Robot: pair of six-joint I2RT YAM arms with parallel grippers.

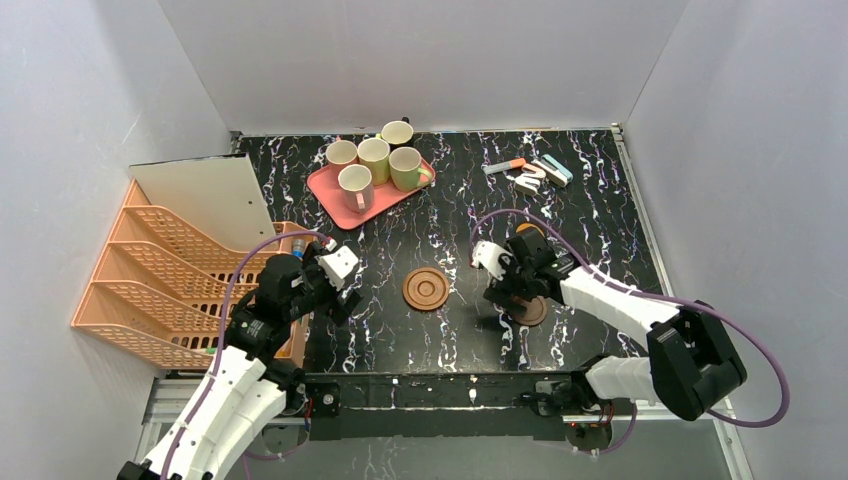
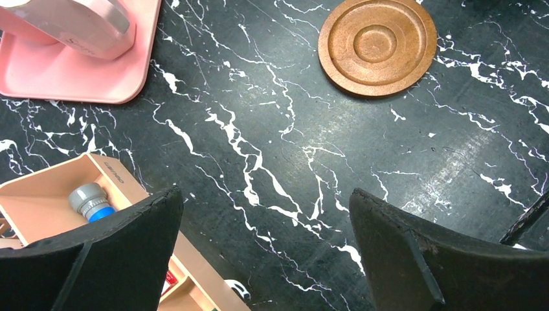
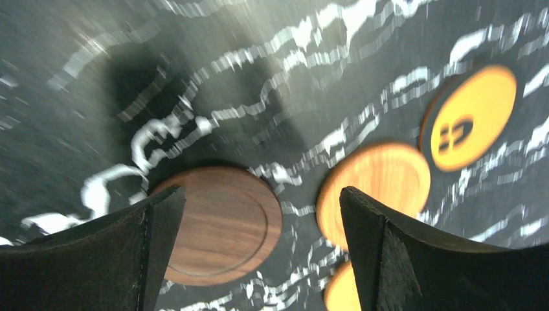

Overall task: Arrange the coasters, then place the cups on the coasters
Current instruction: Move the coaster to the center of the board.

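A ringed brown coaster (image 1: 425, 289) (image 2: 378, 45) lies flat mid-table. A dark brown coaster (image 1: 532, 312) (image 3: 220, 223) lies under my right gripper (image 1: 503, 292) (image 3: 259, 214), which hovers open over it with nothing between its fingers. Three orange coasters (image 3: 375, 188) (image 3: 472, 116) (image 3: 343, 291) lie beside the dark one. Several cups (image 1: 374, 158) stand on a pink tray (image 1: 330, 190) (image 2: 71, 78) at the back; one cup (image 2: 71, 23) shows in the left wrist view. My left gripper (image 1: 338, 292) (image 2: 267, 220) is open and empty over bare table, left of the ringed coaster.
An orange mesh file rack (image 1: 160, 290) with a white board (image 1: 205, 195) fills the left side; its corner (image 2: 58, 194) holding a blue-capped item (image 2: 90, 201) is close to my left fingers. Small stationery items (image 1: 530, 172) lie at the back right. White walls enclose the table.
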